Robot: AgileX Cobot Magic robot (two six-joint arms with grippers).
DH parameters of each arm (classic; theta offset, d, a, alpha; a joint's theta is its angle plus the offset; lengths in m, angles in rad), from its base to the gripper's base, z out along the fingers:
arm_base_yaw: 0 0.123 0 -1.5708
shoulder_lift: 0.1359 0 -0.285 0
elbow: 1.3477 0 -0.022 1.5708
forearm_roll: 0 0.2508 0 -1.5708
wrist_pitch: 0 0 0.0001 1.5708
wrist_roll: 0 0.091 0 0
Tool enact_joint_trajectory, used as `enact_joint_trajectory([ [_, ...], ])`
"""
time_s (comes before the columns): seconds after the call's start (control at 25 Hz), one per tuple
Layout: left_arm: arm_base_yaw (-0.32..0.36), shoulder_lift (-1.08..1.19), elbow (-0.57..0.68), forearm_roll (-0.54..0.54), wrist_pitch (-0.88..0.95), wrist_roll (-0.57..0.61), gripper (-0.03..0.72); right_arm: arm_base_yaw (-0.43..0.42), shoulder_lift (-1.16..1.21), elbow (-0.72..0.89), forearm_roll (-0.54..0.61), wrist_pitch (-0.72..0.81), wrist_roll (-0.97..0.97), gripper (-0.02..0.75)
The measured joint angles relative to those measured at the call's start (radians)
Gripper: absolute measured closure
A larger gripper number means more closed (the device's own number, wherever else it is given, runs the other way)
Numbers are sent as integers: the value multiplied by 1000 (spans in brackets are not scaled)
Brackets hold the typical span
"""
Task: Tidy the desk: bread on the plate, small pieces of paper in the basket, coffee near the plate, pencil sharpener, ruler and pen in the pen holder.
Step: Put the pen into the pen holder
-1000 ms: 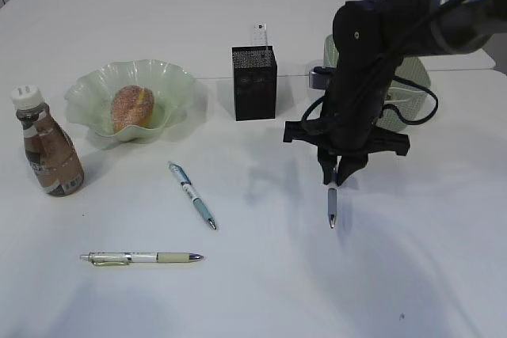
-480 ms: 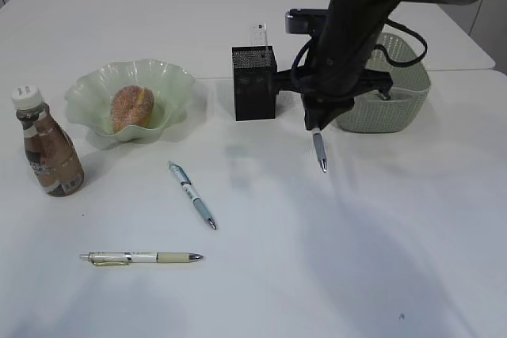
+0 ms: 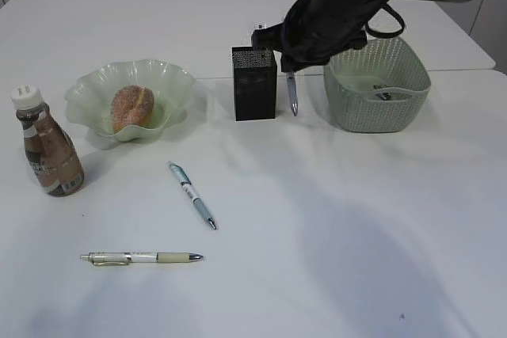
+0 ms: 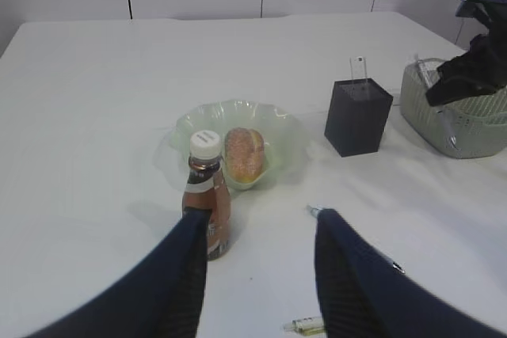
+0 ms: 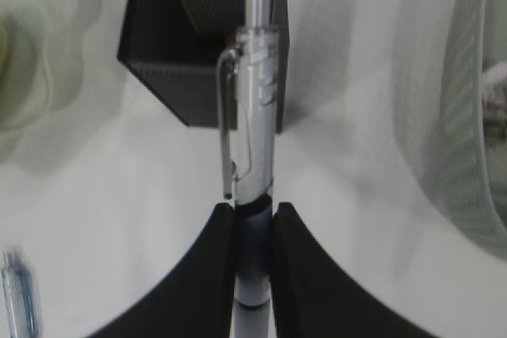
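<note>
Silver pen carried to the pen holder, drop-in pending.
Left pincer (image 4: 257, 275) hangs with jaws apart and empty over the bench (image 3: 356, 219) near the coffee (image 4: 207, 193). Pen holder (image 3: 254, 83) stands upright left of the basket (image 3: 377, 85). Right pincer (image 5: 252, 219) is clamped on the silver pen (image 3: 291, 93), which hangs in the air just right of the holder; long axis near vertical, tip down, clip end up. Best to centre over the opening, keep it plumb, lower the tip past the rim before letting go.

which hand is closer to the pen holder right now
Right. The right hand, gripping a silver pen, hangs beside the pen holder. The left hand sits at the near left, in front of the coffee.
</note>
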Motion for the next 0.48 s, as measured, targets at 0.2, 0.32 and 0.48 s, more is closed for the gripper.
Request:
enact_joint_trajectory([
  [0.2,0,0,0,0,-21,0,377,0,4,0,-66,-195,-1,625],
  [0.32,0,0,0,0,-30,0,377,0,6,0,-88,-279,-2,625],
  [0.48,0,0,0,0,-62,0,377,0,6,0,-124,-450,-2,625],
])
